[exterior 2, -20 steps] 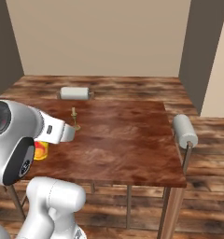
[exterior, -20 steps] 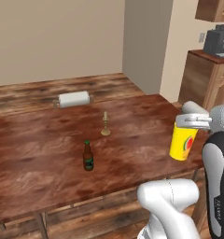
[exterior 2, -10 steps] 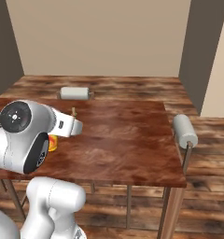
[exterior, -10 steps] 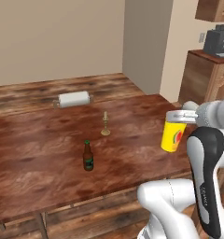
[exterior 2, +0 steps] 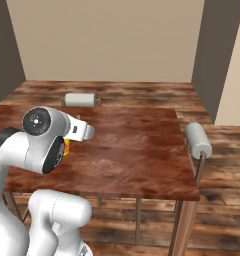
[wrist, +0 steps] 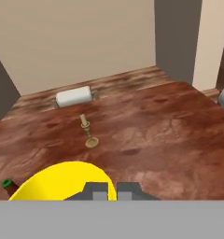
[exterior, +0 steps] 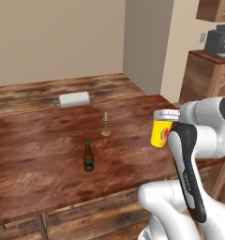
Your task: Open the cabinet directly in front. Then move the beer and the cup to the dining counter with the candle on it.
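the dining counter spreads out ahead, its glossy reddish top bare but for two small things near the middle. above its right edge the gripper has its jaws pinched on the rim of the cup, holding it in the air. the beer stands upright on the counter, with the candle near it, further back and apart.

Even soft light, faint shadows, slightly blurry
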